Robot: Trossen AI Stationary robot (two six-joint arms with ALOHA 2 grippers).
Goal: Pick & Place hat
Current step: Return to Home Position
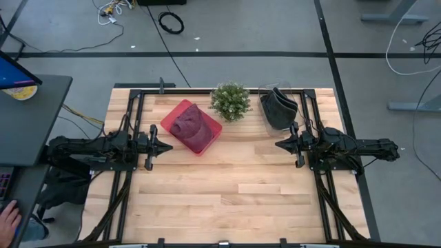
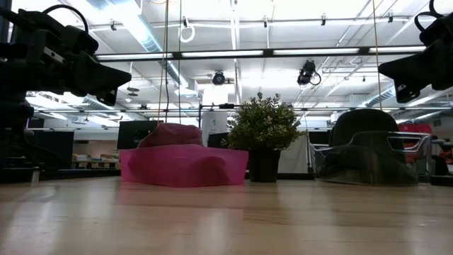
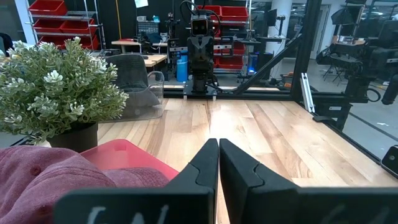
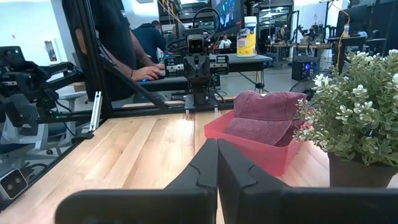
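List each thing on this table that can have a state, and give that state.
red cap: lying in the red bin, not gripped
red bin: holds the red cap
black caps: inside the transparent bin
transparent bin: upright, holds the black caps
potted plant: upright, between the two bins
left gripper: shut, empty
right gripper: shut, empty
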